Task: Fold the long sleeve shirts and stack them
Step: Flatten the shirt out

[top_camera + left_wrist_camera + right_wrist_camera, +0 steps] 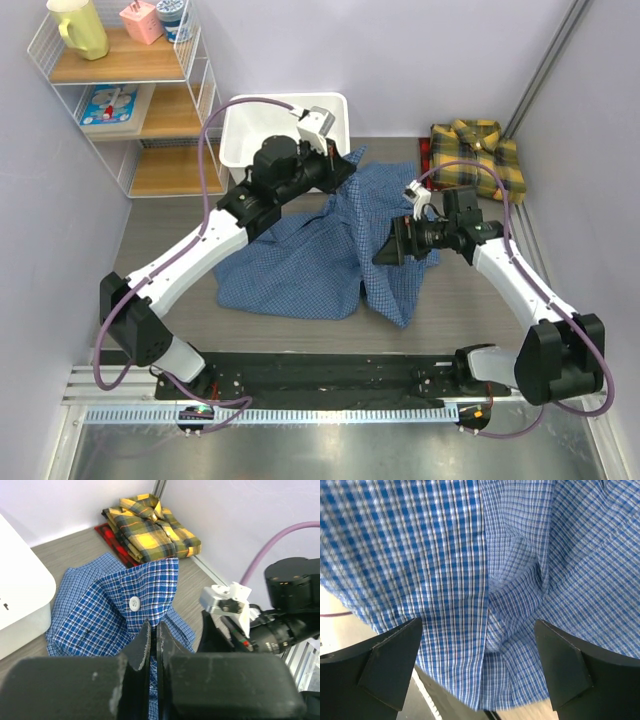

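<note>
At the far right corner of the tabletop the yellow plaid shirt lay folded, so half the job looked done. Toward the middle, the blue shirt sat rumpled, not yet folded or stacked. The left claw was pinched tight on a buttoned edge of it, lifted; the right claw gaped wide against the cloth, apparently gripping nothing, though that view was cramped.
</note>
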Controlling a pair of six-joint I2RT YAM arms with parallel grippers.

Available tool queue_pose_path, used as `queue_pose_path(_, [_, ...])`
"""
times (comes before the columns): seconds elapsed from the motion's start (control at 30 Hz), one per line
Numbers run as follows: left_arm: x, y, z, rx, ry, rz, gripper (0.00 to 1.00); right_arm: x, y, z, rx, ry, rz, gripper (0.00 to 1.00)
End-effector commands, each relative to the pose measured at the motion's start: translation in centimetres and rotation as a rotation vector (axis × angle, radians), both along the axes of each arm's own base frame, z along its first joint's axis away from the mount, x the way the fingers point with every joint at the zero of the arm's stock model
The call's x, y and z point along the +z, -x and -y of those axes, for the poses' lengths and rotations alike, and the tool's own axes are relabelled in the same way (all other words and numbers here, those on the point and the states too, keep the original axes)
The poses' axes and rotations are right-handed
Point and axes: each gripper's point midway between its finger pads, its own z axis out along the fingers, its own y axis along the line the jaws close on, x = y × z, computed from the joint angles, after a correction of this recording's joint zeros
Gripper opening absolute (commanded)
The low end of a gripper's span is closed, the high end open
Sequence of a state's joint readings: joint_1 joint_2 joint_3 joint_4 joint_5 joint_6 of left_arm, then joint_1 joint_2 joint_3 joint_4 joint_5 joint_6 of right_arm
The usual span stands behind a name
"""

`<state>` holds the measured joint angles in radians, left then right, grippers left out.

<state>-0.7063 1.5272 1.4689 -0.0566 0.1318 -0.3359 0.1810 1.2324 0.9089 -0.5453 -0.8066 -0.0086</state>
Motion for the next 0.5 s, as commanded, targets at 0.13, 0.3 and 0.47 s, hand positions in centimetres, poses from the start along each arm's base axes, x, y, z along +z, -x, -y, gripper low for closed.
queue_pose_path(0.13, [4.8, -0.2, -1.4, 0.016, 0.092, 0.113, 0.00, 4.4, -0.2, -4.2, 0.132, -0.186, 0.035, 0.90])
queue_pose_path(0.3, [4.6, -1.7, -2.8, 0.042, 0.110, 0.093, 0.00, 6.7, 2.3, -5.8, 0.198, -0.244, 0.059, 0.70])
queue_pose_path(0.47, [5.8, 2.5, -0.6, -0.235, 0.146, 0.125, 0.00, 3.8, 1.0, -3.6, 0.141, -0.090, 0.060, 0.01])
